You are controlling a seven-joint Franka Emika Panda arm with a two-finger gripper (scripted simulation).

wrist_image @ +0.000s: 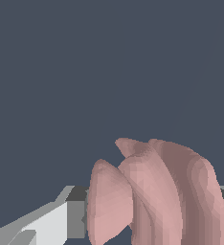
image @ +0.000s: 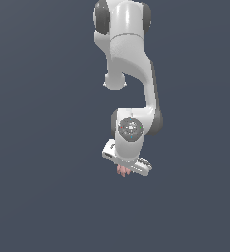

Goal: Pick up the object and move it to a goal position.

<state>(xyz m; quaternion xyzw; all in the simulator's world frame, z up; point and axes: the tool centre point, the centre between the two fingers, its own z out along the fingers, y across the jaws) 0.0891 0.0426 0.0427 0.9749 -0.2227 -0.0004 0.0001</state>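
Note:
The object (wrist_image: 157,191) is a pinkish-red lumpy thing with finger-like lobes, and it fills the lower part of the wrist view. It sits between the two fingers of my gripper (wrist_image: 152,213). One grey and white finger (wrist_image: 61,220) presses on one side of it, and only an edge of the other finger shows at the frame's border. In the exterior view only a small pink tip of the object (image: 122,171) pokes out below the white gripper (image: 125,166). The hand hides the rest of it.
The white arm (image: 131,64) reaches down from the top of the exterior view. A plain dark blue-grey surface (image: 38,147) lies all around, with no other objects or goal marker visible.

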